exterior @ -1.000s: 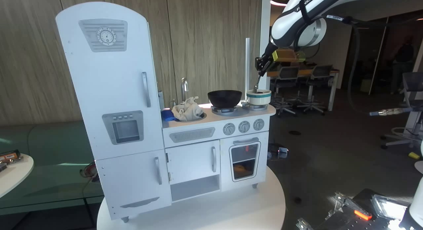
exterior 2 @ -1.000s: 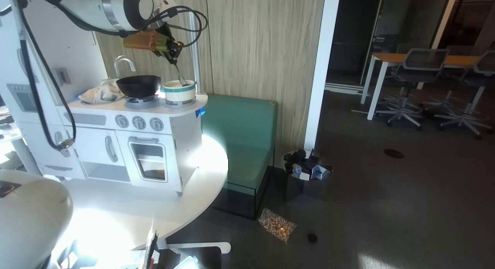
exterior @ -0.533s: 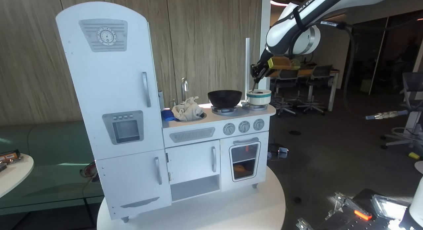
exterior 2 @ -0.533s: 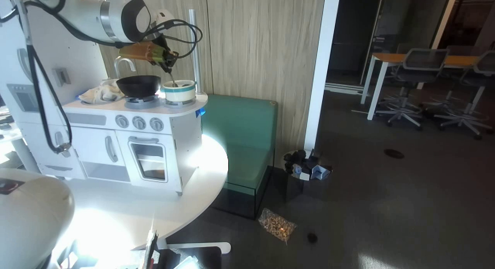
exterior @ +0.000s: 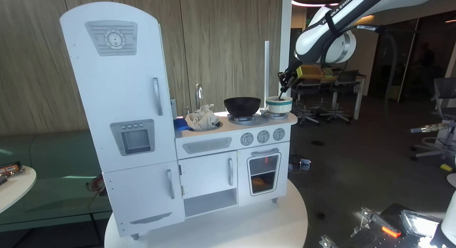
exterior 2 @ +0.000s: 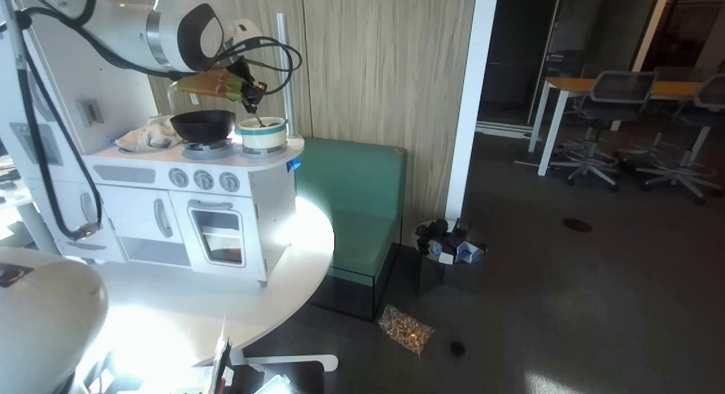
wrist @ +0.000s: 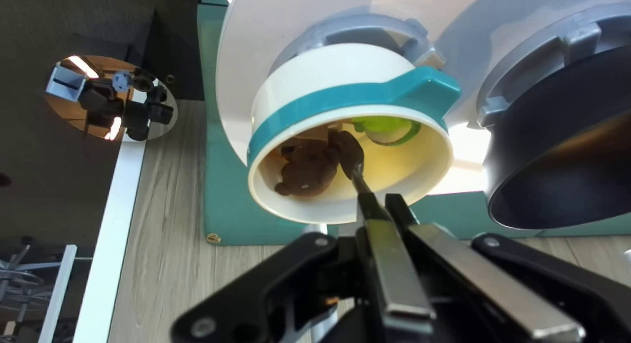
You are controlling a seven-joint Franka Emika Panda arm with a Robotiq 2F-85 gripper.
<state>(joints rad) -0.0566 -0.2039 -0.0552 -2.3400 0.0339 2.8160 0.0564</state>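
Gripper (wrist: 385, 205) and spoon (wrist: 352, 158) have shifted toward middle of the pot (wrist: 325, 72); narrow jaws pinch the handle. Spoon's bowl hardly separates from a brown thing (wrist: 310, 170) inside. Black pan (wrist: 562, 146), cut off, leaves slim gap; counter (wrist: 234, 77) edge curves near.

Your jaws sit lower than a second ago, and less of the spoon (wrist: 352, 155) shows above the white pot (exterior: 279, 108).
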